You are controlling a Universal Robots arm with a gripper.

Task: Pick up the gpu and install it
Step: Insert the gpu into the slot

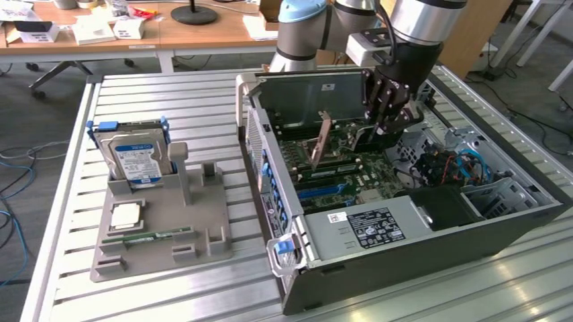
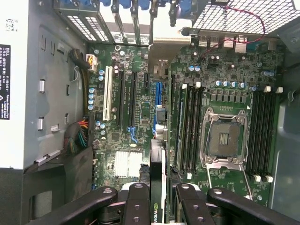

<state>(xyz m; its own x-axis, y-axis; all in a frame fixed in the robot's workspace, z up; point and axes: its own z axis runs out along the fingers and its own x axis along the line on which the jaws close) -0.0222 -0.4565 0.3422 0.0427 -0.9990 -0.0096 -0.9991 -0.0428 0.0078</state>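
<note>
From across the room, the arm hung inside the open computer case on the worktop, jaws low over the motherboard. At the wrist, the jaws, partly closed, pinched the gpu edge-on, in line with the blue slot, presumably to match its connector.

Upper part of arm cut off by ext. view's top edge. Base of gripper cut off by wrist-view frame. The gpu: edge-on betw. the fingers, both faces hidden, near end cut off by frame. PSU label: partly cut by frame, print too small to read. Lower end of hard drive hidden in holder; label text illegible. Clutter on desk at rear: cut off, can't ID.
</note>
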